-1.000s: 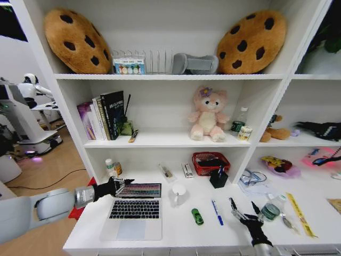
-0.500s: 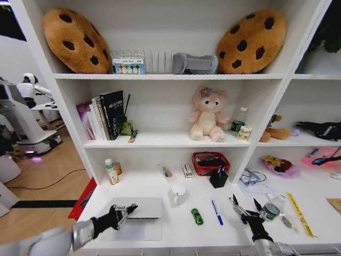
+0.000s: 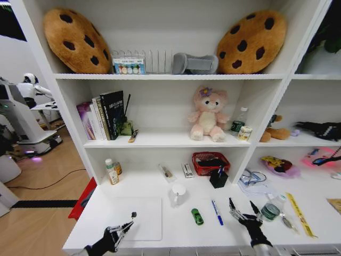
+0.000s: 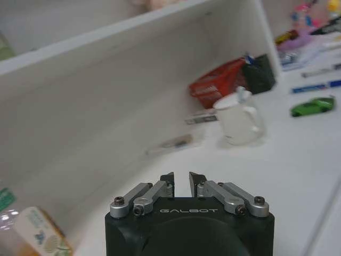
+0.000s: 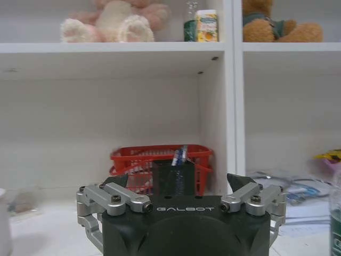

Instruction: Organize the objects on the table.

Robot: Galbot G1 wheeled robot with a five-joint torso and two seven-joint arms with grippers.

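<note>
Silver and flat, the laptop [image 3: 136, 217] lies lid-down on the left part of the table [image 3: 176, 230], a thin smooth slab with rounded corners, barely standing off the white surface. That piece of the tidying looks settled. The left gripper [image 3: 123, 226] hangs well above the table, its fingertips over the laptop's lid. The left wrist view has its metal fingertips [image 4: 168, 180] drawn almost together with nothing between them.

Over to the right! The right gripper [image 3: 241, 205] hovers above the table with its jaws spread wide and empty, black body and bright linkage arms clear in the right wrist view. Near it, toward the middle of the table, lie the small things. The car [image 3: 197, 216] is glossy green plastic, a low little wedge. Just beside it the blue pen [image 3: 217, 212] is a slim straight stick lying flat.

My read: the loose items come next, and that open right gripper is the one best placed. The pen calls for a low, square pinch across its barrel, since it is round and may well roll. The car is slick and tiny, so the jaws would need to close on its sides. A black pen holder [image 3: 218, 178] stands farther back beside a red mesh basket [image 3: 210, 162], and it looks a likely home for the pen. A white mug [image 3: 178, 194], smooth ceramic, stands between laptop and car.
</note>
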